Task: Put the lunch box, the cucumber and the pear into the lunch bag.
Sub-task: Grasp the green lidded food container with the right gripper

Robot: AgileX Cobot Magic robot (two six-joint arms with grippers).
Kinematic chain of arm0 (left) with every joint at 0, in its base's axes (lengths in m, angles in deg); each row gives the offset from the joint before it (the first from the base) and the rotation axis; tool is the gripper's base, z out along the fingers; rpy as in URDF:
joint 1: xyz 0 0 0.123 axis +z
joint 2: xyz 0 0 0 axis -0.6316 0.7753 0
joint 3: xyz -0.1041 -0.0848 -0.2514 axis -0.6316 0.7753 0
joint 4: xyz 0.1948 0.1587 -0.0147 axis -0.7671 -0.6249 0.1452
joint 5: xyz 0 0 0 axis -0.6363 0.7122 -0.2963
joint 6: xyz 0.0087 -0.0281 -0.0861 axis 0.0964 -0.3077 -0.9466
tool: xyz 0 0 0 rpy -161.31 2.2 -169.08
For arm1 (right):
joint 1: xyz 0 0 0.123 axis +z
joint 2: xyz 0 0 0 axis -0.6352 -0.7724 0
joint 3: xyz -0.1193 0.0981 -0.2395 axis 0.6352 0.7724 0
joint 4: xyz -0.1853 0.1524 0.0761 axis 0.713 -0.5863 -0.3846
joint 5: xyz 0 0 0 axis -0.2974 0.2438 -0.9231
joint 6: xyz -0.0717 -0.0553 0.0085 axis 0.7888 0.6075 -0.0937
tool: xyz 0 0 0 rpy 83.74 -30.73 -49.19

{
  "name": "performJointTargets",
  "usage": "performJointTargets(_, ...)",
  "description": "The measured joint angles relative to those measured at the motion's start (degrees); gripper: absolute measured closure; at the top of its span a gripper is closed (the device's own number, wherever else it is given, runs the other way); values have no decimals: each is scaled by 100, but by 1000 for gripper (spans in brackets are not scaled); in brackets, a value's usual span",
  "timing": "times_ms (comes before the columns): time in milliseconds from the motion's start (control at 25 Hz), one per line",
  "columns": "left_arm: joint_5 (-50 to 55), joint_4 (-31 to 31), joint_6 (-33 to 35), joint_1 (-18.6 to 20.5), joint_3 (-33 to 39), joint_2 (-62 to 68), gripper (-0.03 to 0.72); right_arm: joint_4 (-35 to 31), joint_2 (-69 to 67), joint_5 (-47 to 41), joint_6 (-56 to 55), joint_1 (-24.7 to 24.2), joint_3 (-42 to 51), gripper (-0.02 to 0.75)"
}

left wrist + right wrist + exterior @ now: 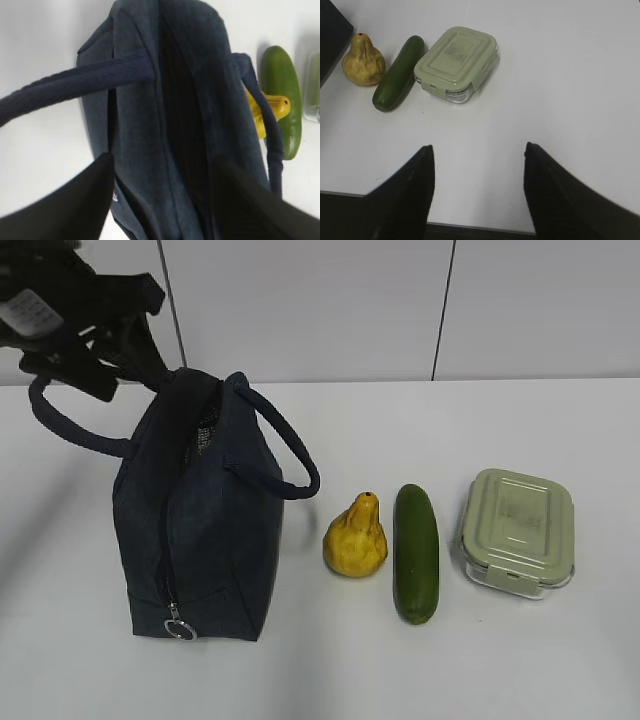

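You have nothing packed yet: all three items lie on the white table (520, 660), outside the lunch bag (205, 540).

The lunch bag stands upright at the left side of the exterior view, with its zipper run down to the ring pull (179, 628) near the base. In the left wrist view you see the mouth parted as a narrow dark slot between the two fabric walls, so I judge it open, but perhaps not wide enough for the biggest item. The two handles (285, 455) hang out to each side.

The lunch box (518, 532) sits at the far right, well apart from the bag, lid on. The cucumber (416, 552) lies just beside it on its left, and the pear (356, 538) is just beside the cucumber, nearest to the bag; whether the pear touches the cucumber, I cannot tell.

Your left gripper (160, 200) hovers above the bag opening, its fingers spread apart and holding nothing. Your right gripper (477, 195) hangs over bare table, near the lunch box but not touching it, also spread and empty.

So the whole work is left for you: three picks and three placements. I think the mouth may need widening first
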Motion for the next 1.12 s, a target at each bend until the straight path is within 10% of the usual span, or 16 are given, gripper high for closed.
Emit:
performJointTargets(520, 135, 12, 0, 0, -31, 621, 279, 0, 0, 0, 0, 0, 0, 314)
performJointTargets(840, 136, 146, 0, 0, -35, 712, 668, 0, 0, 0, 0, 0, 0, 314)
performJointTargets(1120, 123, 174, 0, 0, -35, 712, 683, 0, 0, 0, 0, 0, 0, 314)
